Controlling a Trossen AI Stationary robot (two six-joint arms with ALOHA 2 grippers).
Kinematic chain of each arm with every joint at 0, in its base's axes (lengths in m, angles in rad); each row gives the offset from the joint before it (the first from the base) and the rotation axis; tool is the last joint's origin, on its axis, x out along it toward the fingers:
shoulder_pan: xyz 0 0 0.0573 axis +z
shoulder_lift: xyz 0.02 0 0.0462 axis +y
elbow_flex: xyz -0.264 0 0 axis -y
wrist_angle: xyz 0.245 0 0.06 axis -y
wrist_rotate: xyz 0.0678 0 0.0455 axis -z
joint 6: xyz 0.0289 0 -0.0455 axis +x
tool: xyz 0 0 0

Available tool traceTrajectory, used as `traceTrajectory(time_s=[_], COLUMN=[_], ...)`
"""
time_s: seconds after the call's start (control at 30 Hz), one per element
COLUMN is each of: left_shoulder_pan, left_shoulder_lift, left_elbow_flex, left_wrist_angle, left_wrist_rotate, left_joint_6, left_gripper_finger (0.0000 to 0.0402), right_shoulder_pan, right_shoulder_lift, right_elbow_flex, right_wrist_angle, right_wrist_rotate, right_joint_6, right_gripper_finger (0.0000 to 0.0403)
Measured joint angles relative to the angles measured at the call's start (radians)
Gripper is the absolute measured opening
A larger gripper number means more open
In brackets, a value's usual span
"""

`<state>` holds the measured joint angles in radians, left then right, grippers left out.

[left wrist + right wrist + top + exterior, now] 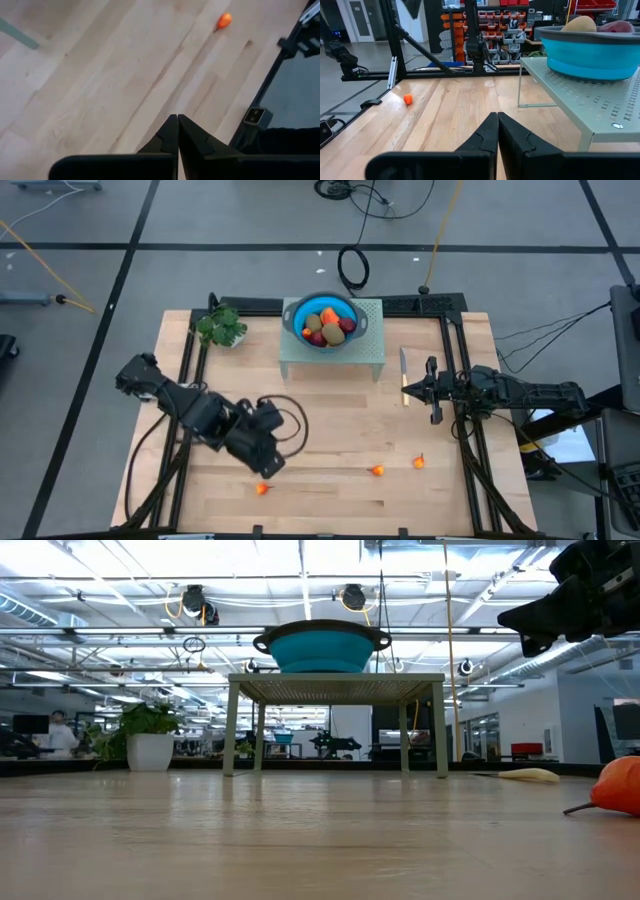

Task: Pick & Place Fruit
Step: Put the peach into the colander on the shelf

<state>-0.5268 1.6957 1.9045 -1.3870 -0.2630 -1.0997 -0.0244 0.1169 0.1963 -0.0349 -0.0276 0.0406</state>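
Overhead, smooth rounded fruit [327, 325] fills a blue bowl [296, 308] on a pale green rack; both arms' jaws clenched, empty.

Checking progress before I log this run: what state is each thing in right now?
Left gripper: shut, empty.
Right gripper: shut, empty.
Blue bowl: on the rack, holding fruit.
Three small orange pieces: loose on the table.
Knife: lying flat.

Fruit [327, 323] piled in bowl (three tiny strays [377, 471] on table)
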Motion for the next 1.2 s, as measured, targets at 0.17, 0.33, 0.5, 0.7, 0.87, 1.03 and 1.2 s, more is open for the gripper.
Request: traceTrajectory(time_s=[0.17, 0.33, 0.5, 0.7, 0.87, 1.03, 1.2], left_shoulder_pan=[-0.060, -0.112, -0.154, -0.185, -0.198, -0.203, -0.208], left_shoulder_lift=[0.042, 0.088, 0.140, 0.204, 0.249, 0.278, 0.282], left_elbow_flex=[0.000, 0.000, 0.000, 0.000, 0.000, 0.000, 0.000], left_wrist_angle=[-0.009, -0.006, -0.006, -0.006, -0.005, -0.006, -0.007], left_wrist_rotate=[0.006, 0.054, 0.055, 0.106, 0.134, 0.158, 0.160], left_joint_6=[-0.055, -0.105, -0.148, -0.162, -0.181, -0.231, -0.257], left_gripper_finger=[0.0010, 0.0002, 0.0018, 0.0023, 0.0024, 0.0024, 0.0027], right_shoulder_pan=[0.000, 0.000, 0.000, 0.000, 0.000, 0.000, 0.000], right_shoulder_lift=[0.000, 0.000, 0.000, 0.000, 0.000, 0.000, 0.000], right_elbow_flex=[0.000, 0.000, 0.000, 0.000, 0.000, 0.000, 0.000], right_wrist_angle=[0.000, 0.000, 0.000, 0.000, 0.001, 0.001, 0.001], right_wrist_rotate=[0.000, 0.000, 0.000, 0.000, 0.000, 0.000, 0.000], right_joint_6=[0.000, 0.000, 0.000, 0.000, 0.000, 0.000, 0.000], right_gripper_finger=[0.0004, 0.0004, 0.0004, 0.0004, 0.0004, 0.0004, 0.0004])
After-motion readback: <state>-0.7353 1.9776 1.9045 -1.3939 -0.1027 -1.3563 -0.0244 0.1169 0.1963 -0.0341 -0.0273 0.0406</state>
